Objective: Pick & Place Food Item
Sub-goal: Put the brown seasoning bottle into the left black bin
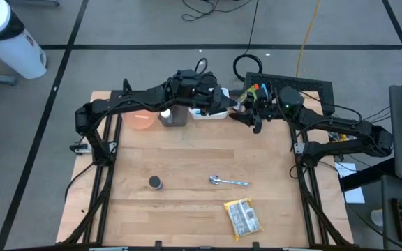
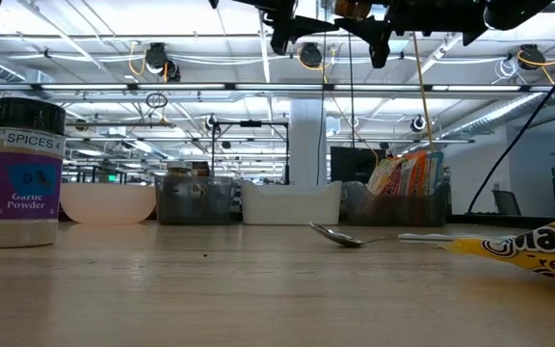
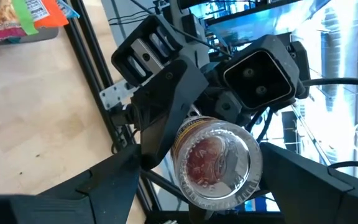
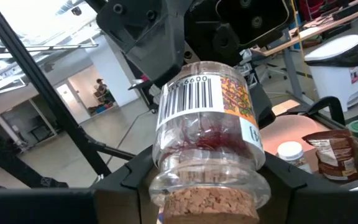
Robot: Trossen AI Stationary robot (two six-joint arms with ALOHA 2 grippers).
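The food item is a small glass jar of red threads with a barcode label and a cork stopper. It hangs high over the table's back middle, between both arms. My right gripper is shut on it near the cork end. In the left wrist view the jar's clear base faces the camera, and my left gripper stands open with a finger on each side of it. From above, the left gripper and right gripper meet tip to tip.
Along the back edge stand a pink bowl, a clear container, a white tray and a bin of snack packets. Nearer the front lie a garlic powder bottle, a spoon and a yellow packet.
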